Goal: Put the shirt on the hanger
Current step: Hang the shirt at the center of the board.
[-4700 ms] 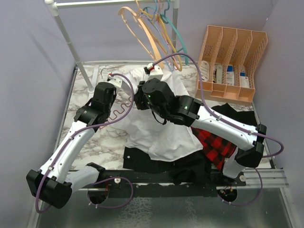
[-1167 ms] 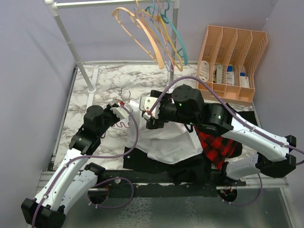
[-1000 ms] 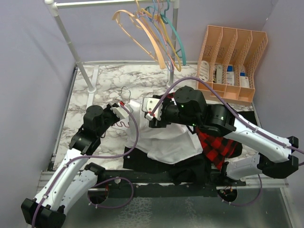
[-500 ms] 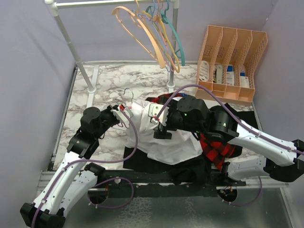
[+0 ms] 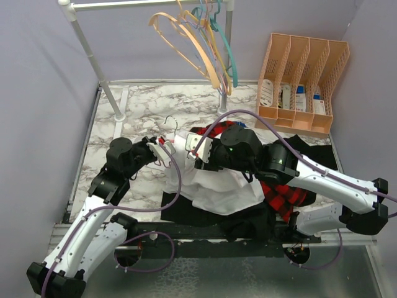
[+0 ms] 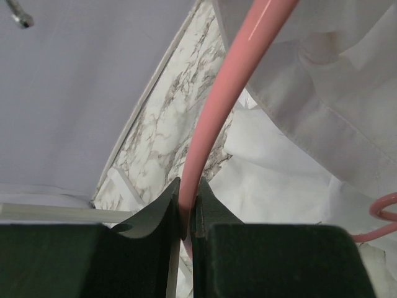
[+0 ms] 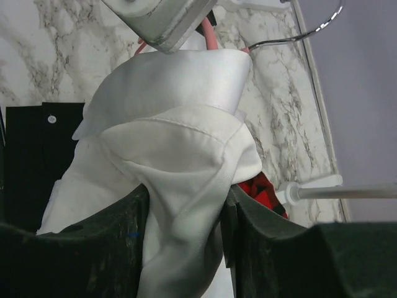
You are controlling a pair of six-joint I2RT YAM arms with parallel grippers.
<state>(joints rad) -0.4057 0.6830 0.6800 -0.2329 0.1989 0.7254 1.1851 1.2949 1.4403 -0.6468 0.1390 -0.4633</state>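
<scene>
Near the middle of the marble table [image 5: 142, 105], we hold the pink hanger [image 6: 218, 102] in our left gripper [image 6: 186, 208]. Its jaws are pressed together on the thin arm just below the curve. The hanger's metal hook [image 5: 169, 120] points toward the far side, above the table. The white shirt [image 5: 217, 189] lies heaped just right of the hanger. Its collar end is draped against the pink arm, and its body spreads toward the near edge over a black garment [image 5: 180, 208]. Our right gripper [image 7: 185, 217] is closing on a bunched fold of the shirt just under the collar, with cloth filling the gap between both fingers. A red-and-black plaid shirt [image 5: 285, 192] shows to the right of the white one, partly beneath our right arm. Farther off, a rail [image 5: 149, 5] carries several spare hangers [image 5: 217, 71], and a peach organizer [image 5: 291, 118] stands at the far right corner.
</scene>
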